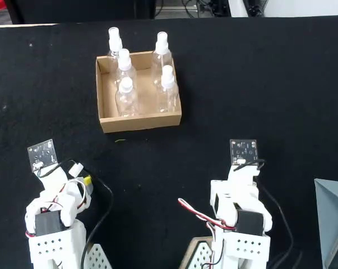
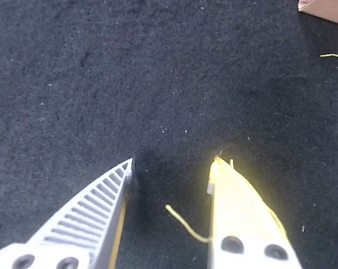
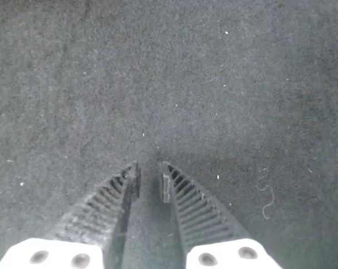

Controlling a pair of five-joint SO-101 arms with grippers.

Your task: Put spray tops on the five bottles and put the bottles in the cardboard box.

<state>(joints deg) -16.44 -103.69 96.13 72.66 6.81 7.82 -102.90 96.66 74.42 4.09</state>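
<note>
Several clear bottles with white spray tops stand upright in the cardboard box at the back of the table. One bottle is nearest the front wall, another is on the box's right side. A third bottle stands at the far left corner; I cannot tell whether it is inside the rim. My left gripper is open over bare black cloth, its yellow-tipped finger at the near left. My right gripper is shut and holds nothing, on the right arm at the near right.
Black cloth covers the table. A grey angular object sits at the near right edge. A thin yellow thread lies just in front of the box, whose corner shows in the left wrist view.
</note>
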